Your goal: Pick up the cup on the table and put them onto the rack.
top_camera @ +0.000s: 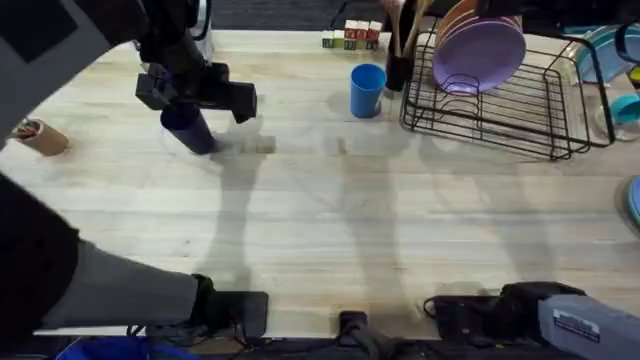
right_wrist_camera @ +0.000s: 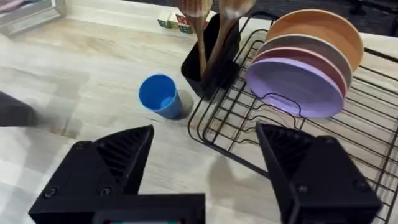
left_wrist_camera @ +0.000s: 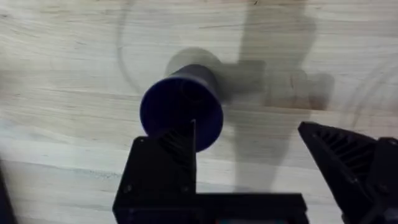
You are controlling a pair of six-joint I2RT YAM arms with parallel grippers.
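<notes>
A dark navy cup (top_camera: 190,130) stands upright at the far left of the table. My left gripper (top_camera: 196,90) hovers just above it, open. In the left wrist view the navy cup (left_wrist_camera: 180,112) sits partly behind one fingertip (left_wrist_camera: 180,140), off the middle of the left gripper (left_wrist_camera: 247,127). A light blue cup (top_camera: 367,90) stands upright close to the black wire rack (top_camera: 520,125) at the far right. In the right wrist view my right gripper (right_wrist_camera: 205,134) is open and empty, well short of the light blue cup (right_wrist_camera: 159,95) and the rack (right_wrist_camera: 249,149).
Orange, grey and purple plates (top_camera: 478,45) stand in the rack's slots. A black holder with wooden utensils (top_camera: 400,55) is beside the rack, small blocks (top_camera: 352,36) behind it. A brown cylinder (top_camera: 40,137) stands at the left edge. Teal items (top_camera: 625,105) sit far right.
</notes>
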